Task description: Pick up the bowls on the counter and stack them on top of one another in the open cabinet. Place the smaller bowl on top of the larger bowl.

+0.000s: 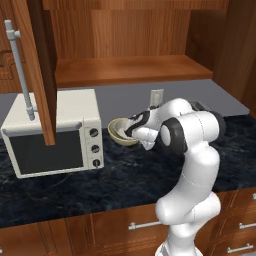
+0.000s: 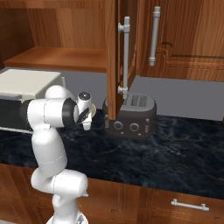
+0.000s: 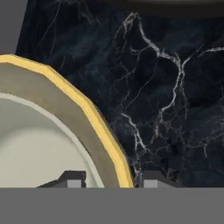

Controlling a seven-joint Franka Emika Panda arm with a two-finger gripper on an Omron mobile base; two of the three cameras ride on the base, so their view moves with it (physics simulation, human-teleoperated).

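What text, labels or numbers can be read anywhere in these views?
None legible.
Microwave: three round knobs, no readable markings.
Toaster: two dials, no readable markings.
Yellow-rimmed bowl, counter and cabinet door: no print.

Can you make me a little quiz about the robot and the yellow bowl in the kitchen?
1. True or false: the larger bowl already sits on the shelf of the open cabinet.
2. What stands right next to the bowl on the counter? A) the white microwave B) a kettle C) a sink
3. Fill in the gap: in the hand view, the gripper has one jaw inside the bowl and one outside, astride its yellow ____.

Key: 1 false, it is on the counter. 2 A. 3 rim.
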